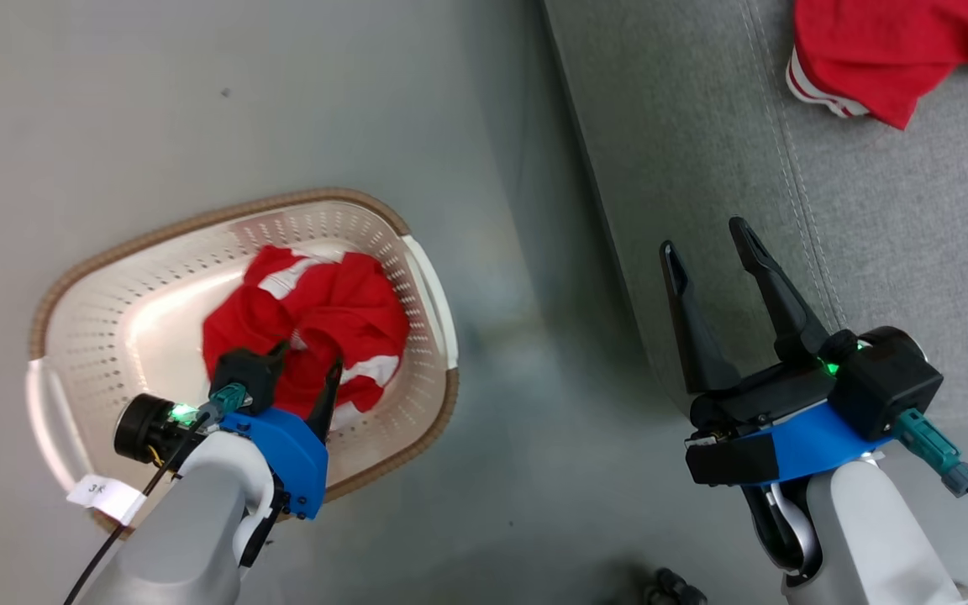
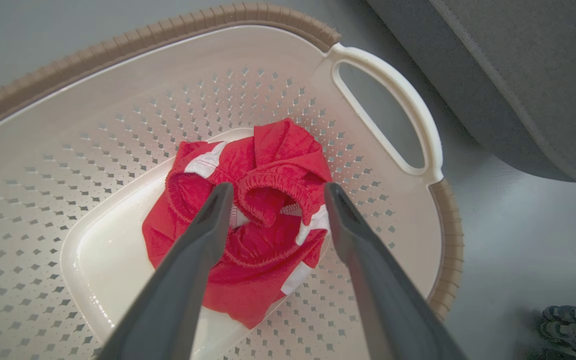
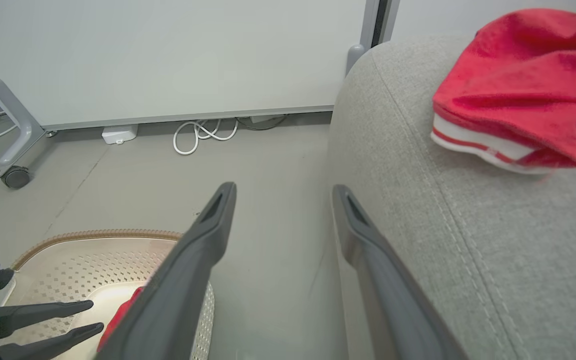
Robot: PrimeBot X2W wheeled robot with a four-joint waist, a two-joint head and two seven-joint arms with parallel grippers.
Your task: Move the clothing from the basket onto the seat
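A bunched red garment [image 1: 316, 323] [image 2: 253, 220] with white patches lies in the cream perforated basket [image 1: 114, 286] [image 2: 93, 125] on the floor. My left gripper [image 1: 309, 363] [image 2: 275, 192] hangs open just over it, one finger on each side of the bunched waistband, nothing gripped. A second red garment [image 1: 896, 46] [image 3: 523, 85] with white stripe trim lies on the grey seat [image 1: 870, 210] [image 3: 468, 225]. My right gripper [image 1: 711, 235] [image 3: 283, 190] stands open and empty over the seat's front edge. In the right wrist view the left gripper's fingers [image 3: 48, 320] reach into the basket [image 3: 68, 265].
Grey floor [image 1: 518, 403] separates the basket from the seat. A white wall panel [image 3: 168, 55] stands behind, with a coiled white cable [image 3: 205, 132] at its foot and a castor wheel [image 3: 16, 176] at the left. A dark object [image 1: 673, 586] lies on the floor near my base.
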